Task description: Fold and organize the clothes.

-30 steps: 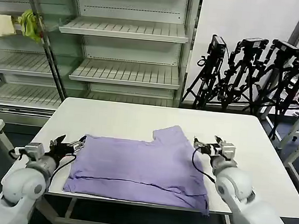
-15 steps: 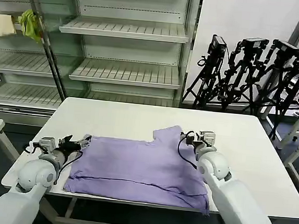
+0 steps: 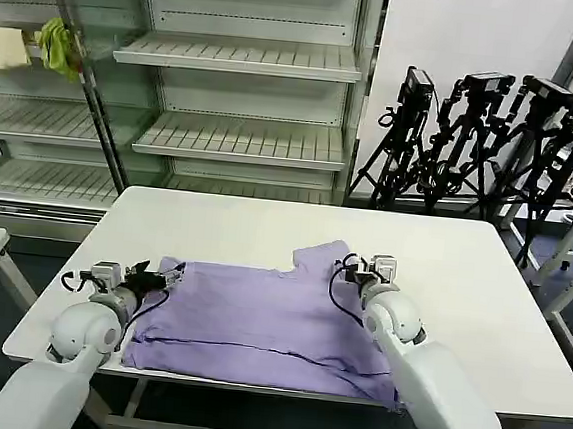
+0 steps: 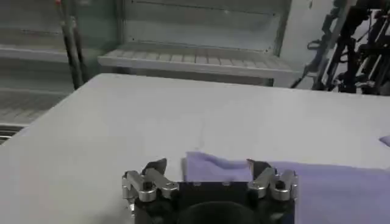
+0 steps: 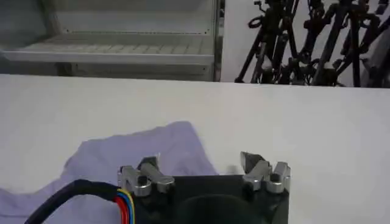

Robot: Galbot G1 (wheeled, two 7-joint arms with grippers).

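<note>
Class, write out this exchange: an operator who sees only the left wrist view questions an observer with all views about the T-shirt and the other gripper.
Operator: Where is the right gripper?
Observer: The right gripper is at the far right corner of the T-shirt.
Operator: Is it open?
Observer: Yes, its fingers are apart, with the cloth's edge just ahead of them.
Operator: How does the T-shirt lie?
Observer: Flat, reaching the near edge of the table.

The T-shirt [image 3: 257, 317] between the two hands is plain lavender, with no print showing. The bench [image 3: 265, 228] under it is white. The left hand [image 3: 152, 280] and right hand [image 3: 355, 272] are black with silver metal fittings; red, yellow and blue wires run beside the right hand.
</note>
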